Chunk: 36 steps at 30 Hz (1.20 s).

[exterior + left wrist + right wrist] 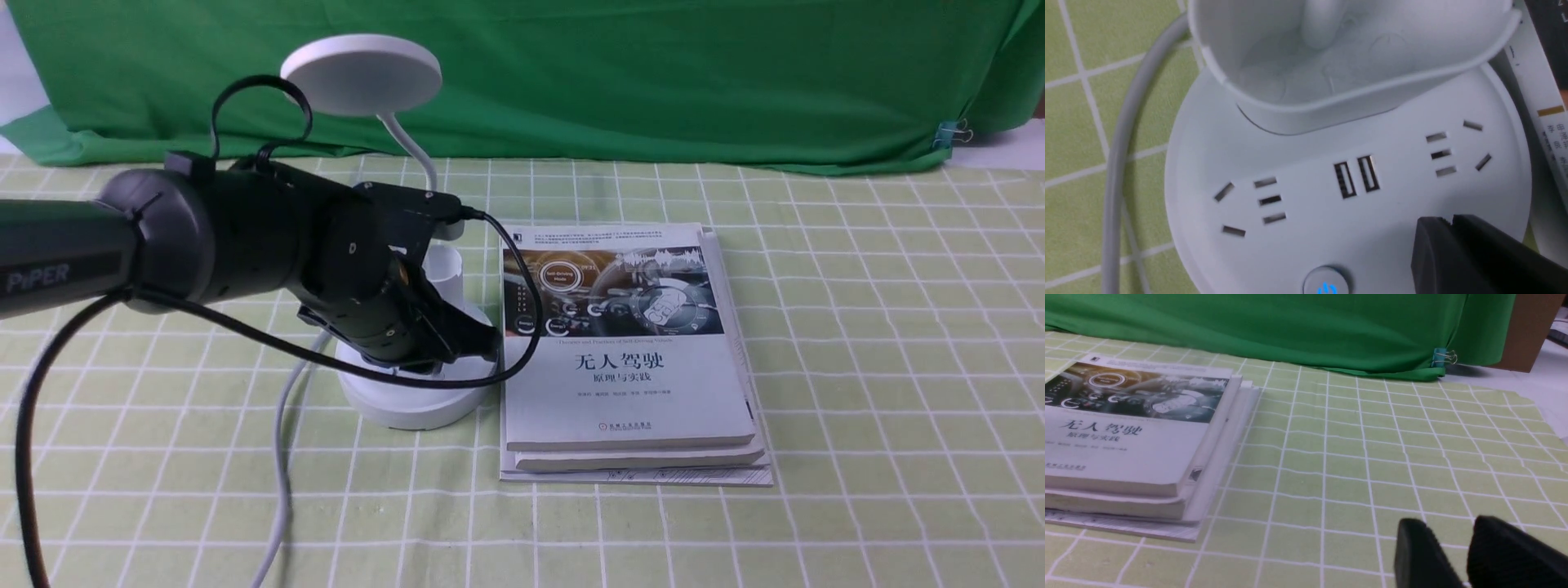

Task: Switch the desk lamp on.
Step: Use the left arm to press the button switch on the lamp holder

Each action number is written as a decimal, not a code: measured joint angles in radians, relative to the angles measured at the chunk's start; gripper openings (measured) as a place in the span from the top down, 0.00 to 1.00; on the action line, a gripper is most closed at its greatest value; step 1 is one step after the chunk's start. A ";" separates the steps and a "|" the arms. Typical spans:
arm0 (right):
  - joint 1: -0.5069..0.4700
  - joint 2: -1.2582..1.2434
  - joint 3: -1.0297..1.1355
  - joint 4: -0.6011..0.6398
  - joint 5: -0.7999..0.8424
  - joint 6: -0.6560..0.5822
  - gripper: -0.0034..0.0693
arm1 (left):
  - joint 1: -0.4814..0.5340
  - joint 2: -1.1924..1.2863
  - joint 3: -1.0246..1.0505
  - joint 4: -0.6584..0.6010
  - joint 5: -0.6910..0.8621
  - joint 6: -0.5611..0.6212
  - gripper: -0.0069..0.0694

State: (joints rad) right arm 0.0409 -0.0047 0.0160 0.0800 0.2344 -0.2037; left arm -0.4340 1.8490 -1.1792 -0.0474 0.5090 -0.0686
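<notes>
The white desk lamp stands left of centre, with its disc head (pixel 361 72) raised on a bendy neck above its round base (pixel 408 408). My left gripper (pixel 494 339) is shut and empty, its tips just over the right part of the base, beside the books. In the left wrist view the base (pixel 1310 228) shows sockets, two USB slots, the cup (pixel 1331 61) and a round button (pixel 1326 286) with a blue lit symbol. The shut gripper (pixel 1447 220) hovers to one side of that button. My right gripper (pixel 1447 528) is open and empty over bare tablecloth, outside the front view.
A stack of books (pixel 629 351) lies right beside the lamp base and also shows in the right wrist view (pixel 1135 433). The lamp's grey cable (pixel 282 457) trails toward the front edge. A green cloth (pixel 571 73) hangs at the back. A checked tablecloth (pixel 882 343) covers the table.
</notes>
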 joint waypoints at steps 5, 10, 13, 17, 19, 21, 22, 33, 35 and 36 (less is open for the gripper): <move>0.000 0.000 0.000 0.000 0.000 0.000 0.62 | 0.000 0.013 -0.001 -0.005 -0.008 0.000 0.88; 0.000 0.000 0.000 0.000 0.000 0.000 0.62 | 0.000 0.018 -0.007 -0.008 -0.007 0.012 0.88; 0.000 0.000 0.000 0.000 0.000 0.000 0.62 | 0.000 0.025 -0.010 -0.008 0.000 0.022 0.88; 0.000 0.000 0.000 0.000 0.000 0.000 0.62 | 0.000 0.030 -0.015 -0.008 0.006 0.024 0.88; 0.000 0.000 0.000 0.000 0.000 0.000 0.62 | 0.000 0.034 -0.017 -0.007 0.010 0.024 0.88; 0.000 0.000 0.000 0.000 0.000 0.000 0.62 | 0.000 0.034 -0.017 -0.005 0.010 0.026 0.88; 0.000 0.000 0.000 0.000 0.000 0.000 0.62 | 0.000 0.033 -0.017 0.003 0.008 0.026 0.88; 0.000 0.000 0.000 0.000 0.000 0.000 0.62 | -0.003 -0.221 0.239 0.018 -0.178 -0.032 0.88; 0.000 0.000 0.000 0.000 0.000 0.000 0.62 | -0.003 -0.306 0.346 0.017 -0.243 -0.034 0.88; 0.000 0.000 0.000 0.000 0.000 0.000 0.62 | -0.003 -0.362 0.414 0.017 -0.281 -0.034 0.88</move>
State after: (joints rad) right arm 0.0409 -0.0047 0.0160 0.0800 0.2344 -0.2037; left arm -0.4373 1.4866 -0.7648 -0.0299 0.2283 -0.1024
